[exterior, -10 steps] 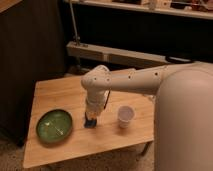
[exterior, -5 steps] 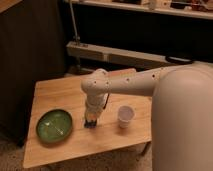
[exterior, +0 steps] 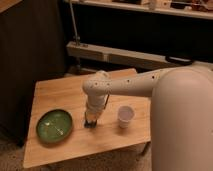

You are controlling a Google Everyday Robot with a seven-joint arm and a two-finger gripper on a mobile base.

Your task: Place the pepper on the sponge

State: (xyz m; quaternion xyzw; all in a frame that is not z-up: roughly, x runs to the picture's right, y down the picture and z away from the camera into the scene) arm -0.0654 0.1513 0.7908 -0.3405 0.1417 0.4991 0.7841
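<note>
My gripper (exterior: 91,119) points straight down at the middle of the wooden table (exterior: 60,95), between the green plate and the white cup. A small dark shape at its lower end is the gripper's own fingers; the sponge can't be made out. The pepper is hidden. My white arm (exterior: 125,87) reaches in from the right and bends down at the wrist above that spot.
A round green plate (exterior: 54,125) lies at the left front of the table. A white cup (exterior: 125,115) stands just right of the gripper. Behind the table are a dark wall and a shelf rail (exterior: 115,54). My large white body (exterior: 185,120) fills the right side.
The arm's bend above the gripper has dropped a little lower. The gripper stays over the same spot between plate and cup.
</note>
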